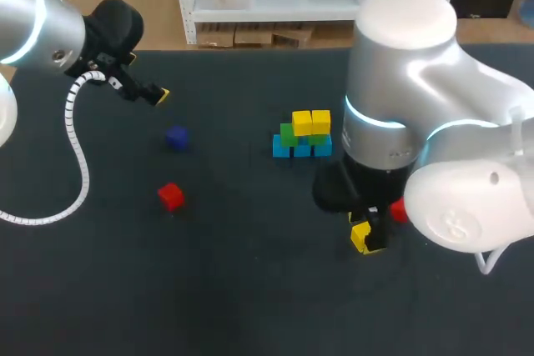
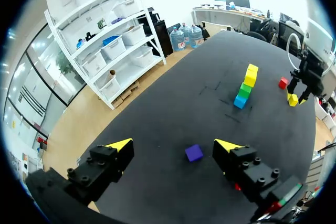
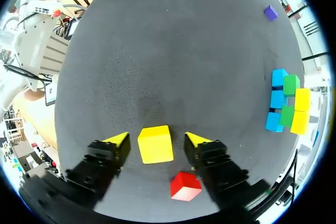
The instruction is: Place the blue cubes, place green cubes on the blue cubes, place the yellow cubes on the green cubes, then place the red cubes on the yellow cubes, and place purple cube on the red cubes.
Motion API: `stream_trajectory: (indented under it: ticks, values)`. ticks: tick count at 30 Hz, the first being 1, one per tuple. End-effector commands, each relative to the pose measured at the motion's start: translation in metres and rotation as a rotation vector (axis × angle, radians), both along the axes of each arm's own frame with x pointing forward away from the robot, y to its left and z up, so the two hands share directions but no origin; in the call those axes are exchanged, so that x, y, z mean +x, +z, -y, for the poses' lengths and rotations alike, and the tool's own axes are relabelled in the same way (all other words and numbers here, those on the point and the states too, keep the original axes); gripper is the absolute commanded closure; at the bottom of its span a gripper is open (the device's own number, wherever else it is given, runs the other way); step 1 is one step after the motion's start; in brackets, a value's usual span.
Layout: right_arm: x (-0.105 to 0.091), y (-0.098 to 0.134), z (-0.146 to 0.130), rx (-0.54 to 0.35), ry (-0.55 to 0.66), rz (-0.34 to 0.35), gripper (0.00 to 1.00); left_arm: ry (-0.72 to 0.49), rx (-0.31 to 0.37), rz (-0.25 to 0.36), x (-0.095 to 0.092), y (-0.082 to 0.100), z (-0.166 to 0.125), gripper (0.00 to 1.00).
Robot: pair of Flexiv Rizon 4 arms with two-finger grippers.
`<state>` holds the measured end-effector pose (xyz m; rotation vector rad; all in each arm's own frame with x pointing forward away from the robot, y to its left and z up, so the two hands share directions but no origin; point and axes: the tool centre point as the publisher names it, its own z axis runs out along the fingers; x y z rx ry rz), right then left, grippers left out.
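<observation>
A stack of blue, green and yellow cubes [image 1: 302,135] stands at the table's middle; in the right wrist view blue cubes [image 3: 276,99] carry green cubes [image 3: 289,99] and yellow ones [image 3: 302,110]. My right gripper [image 1: 367,235] is down at the table near the stack's front right. A loose yellow cube [image 3: 155,144] lies between its fingers with a small gap on each side, so the gripper [image 3: 156,140] is open. A red cube [image 3: 185,186] lies just beside it. A purple cube [image 1: 176,137] and another red cube [image 1: 171,196] lie to the left. My left gripper [image 1: 158,95] hovers open above the purple cube [image 2: 193,152].
Dark table surface [image 1: 250,289] stretches free along the front and between the stack and the left cubes. My right arm's bulky body [image 1: 400,106] hangs right of the stack. The left arm's white cable [image 1: 79,156] hangs over the left side.
</observation>
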<state>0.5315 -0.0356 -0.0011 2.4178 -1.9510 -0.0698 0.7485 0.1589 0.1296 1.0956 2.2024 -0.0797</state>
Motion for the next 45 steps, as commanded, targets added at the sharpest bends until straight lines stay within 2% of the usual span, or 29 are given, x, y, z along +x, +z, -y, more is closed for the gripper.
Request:
stream_trajectory:
  ticks: [1, 10, 16, 23, 32, 40, 45]
  values:
    - [-0.001, 0.002, -0.001, -0.001, 0.0, 0.007, 1.0, -0.009, -0.006, 0.0, 0.0, 0.0, -0.002, 0.0]
    - [-0.008, 0.016, -0.016, -0.008, -0.012, -0.017, 1.0, -0.009, -0.006, 0.0, 0.0, 0.0, -0.002, 0.0]
    - [-0.012, 0.038, -0.035, -0.017, 0.051, 0.043, 1.0, -0.009, -0.006, 0.0, 0.0, 0.0, -0.002, 0.0]
    - [-0.005, 0.05, -0.061, 0.013, 0.101, 0.087, 1.0, -0.009, -0.006, 0.0, 0.0, 0.0, -0.002, 0.0]
    - [0.007, 0.054, -0.098, 0.051, 0.164, 0.105, 1.0, -0.009, -0.006, 0.0, 0.0, 0.0, -0.002, 0.0]
    - [0.02, 0.067, -0.129, 0.082, 0.197, 0.123, 1.0, -0.009, -0.006, 0.0, 0.0, 0.0, -0.002, 0.0]
    - [0.022, 0.075, -0.146, 0.103, 0.234, 0.127, 1.0, -0.009, -0.006, 0.0, 0.0, 0.0, -0.002, 0.0]
